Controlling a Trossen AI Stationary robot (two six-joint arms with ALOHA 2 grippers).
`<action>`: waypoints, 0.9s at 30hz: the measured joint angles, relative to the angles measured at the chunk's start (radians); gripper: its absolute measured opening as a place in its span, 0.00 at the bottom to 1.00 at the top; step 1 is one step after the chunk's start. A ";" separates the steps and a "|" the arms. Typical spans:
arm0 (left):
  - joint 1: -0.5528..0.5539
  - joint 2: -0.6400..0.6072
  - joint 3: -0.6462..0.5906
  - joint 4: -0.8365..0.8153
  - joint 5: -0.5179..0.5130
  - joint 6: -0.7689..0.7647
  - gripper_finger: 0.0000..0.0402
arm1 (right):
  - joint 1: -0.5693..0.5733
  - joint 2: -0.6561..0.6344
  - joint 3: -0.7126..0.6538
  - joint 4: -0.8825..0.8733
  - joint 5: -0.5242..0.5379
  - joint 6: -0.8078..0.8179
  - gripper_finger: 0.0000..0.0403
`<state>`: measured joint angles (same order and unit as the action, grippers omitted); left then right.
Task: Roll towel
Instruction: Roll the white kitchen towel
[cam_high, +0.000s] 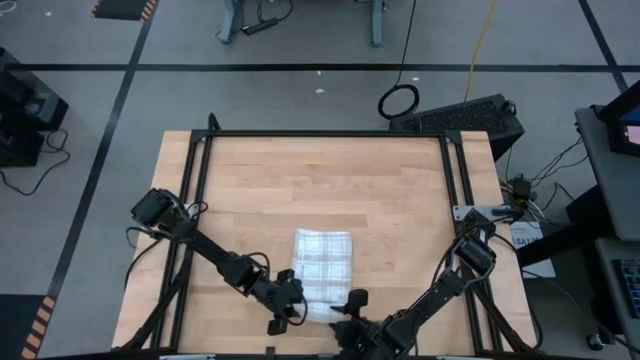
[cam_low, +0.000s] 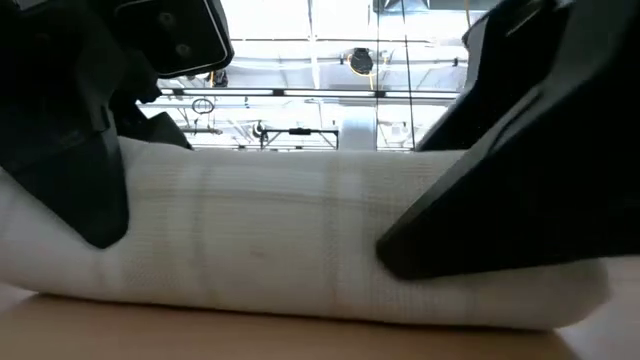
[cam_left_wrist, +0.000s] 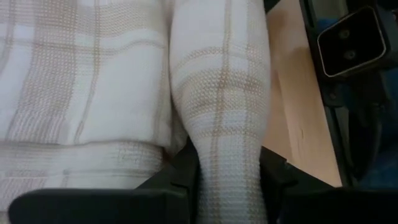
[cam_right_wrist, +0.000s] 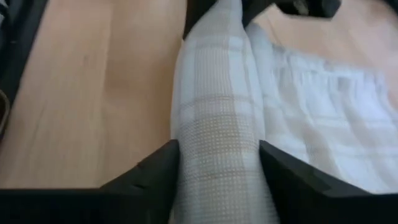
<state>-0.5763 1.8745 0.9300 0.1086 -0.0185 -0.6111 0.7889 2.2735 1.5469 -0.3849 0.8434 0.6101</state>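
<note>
high view: the towel (cam_high: 323, 260) lies on the wooden table (cam_high: 320, 180) toward its near edge, flat over its far part with a rolled fold along the near end. the left gripper (cam_high: 290, 305) sits at the roll's left end, the right gripper (cam_high: 345, 308) at its right end. in the left wrist view the 2 dark fingers (cam_left_wrist: 180, 171) pinch the rolled cloth between them, nearly shut. in the right wrist view the 2 fingers (cam_right_wrist: 155, 171) straddle the thicker roll, part open and touching it on both sides. low view: the roll (cam_low: 300, 245) rests on the tabletop between both grippers.
</note>
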 joint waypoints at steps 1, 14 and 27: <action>0.000 0.000 -0.001 0.007 -0.008 0.001 0.24 | -0.006 -0.001 0.001 -0.014 -0.017 0.023 0.46; -0.017 -0.154 -0.004 -0.220 0.025 0.058 0.51 | -0.051 -0.005 0.004 -0.033 -0.121 0.135 0.18; -0.240 -0.171 -0.003 -0.137 -0.453 0.373 0.58 | -0.092 -0.023 0.001 -0.022 -0.237 0.190 0.21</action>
<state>-0.8163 1.7034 0.9272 -0.0285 -0.4715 -0.2377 0.6969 2.2502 1.5483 -0.4073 0.6063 0.8000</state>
